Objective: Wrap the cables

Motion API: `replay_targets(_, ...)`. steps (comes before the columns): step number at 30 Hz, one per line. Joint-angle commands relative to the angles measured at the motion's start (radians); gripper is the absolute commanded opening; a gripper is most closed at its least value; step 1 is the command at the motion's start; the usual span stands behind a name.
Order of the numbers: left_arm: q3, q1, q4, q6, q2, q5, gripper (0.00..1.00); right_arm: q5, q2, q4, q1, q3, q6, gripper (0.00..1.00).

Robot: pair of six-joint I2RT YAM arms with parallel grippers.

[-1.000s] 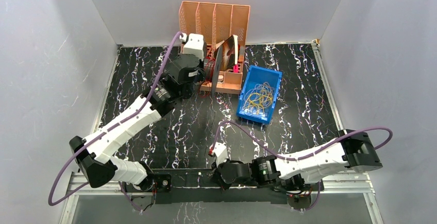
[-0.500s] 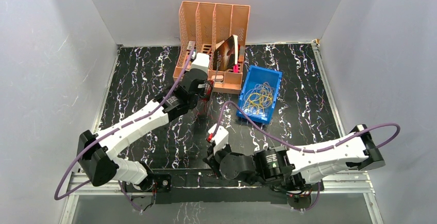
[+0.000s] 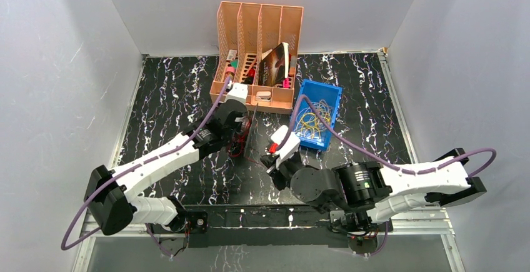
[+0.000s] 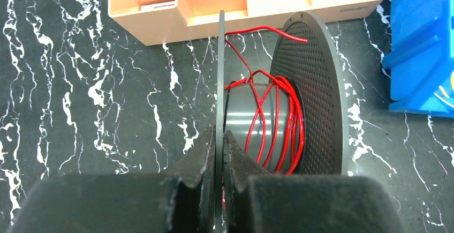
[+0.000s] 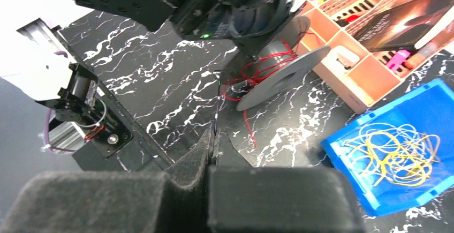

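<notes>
Here thin cable sits between right jaws

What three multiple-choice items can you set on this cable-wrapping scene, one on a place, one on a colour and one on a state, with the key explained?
1. In the top view, the blue bin stands
A) left of the orange organiser
B) right of the orange organiser, nearer the arms
C) inside the organiser

2. The cable wound on the grey spool is
A) red
B) green
C) white

3. The left pincer is
A) open above the bin
B) open, lying on the table
C) shut on the spool's thin disc

Key:
1 B, because the top view shows the bin by the organiser's right front corner.
2 A, because the left wrist view shows turns of red cable around the spool's core.
3 C, because the left wrist view shows both fingers pressed against the thin disc.
</notes>
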Motion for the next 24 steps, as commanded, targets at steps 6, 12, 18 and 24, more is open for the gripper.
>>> replay_targets(6,-0.087,-0.012,-0.009,-0.038,-0.117,0.100,0.00,-0.054,-0.055,0.101,-0.227,0.049,-0.245,0.00)
replay_targets(12,-0.092,-0.029,-0.145,0.019,-0.199,0.326,0.00,-0.279,0.050,0.171,-0.677,0.096,-0.314,0.00)
replay_targets(18,-0.147,-0.044,-0.192,0.063,-0.338,0.439,0.00,-0.493,0.085,0.169,-1.008,-0.031,-0.167,0.00)
replay_targets(24,-0.114,-0.043,-0.214,0.045,-0.391,0.527,0.00,-0.587,0.072,0.171,-1.095,-0.154,-0.096,0.00)
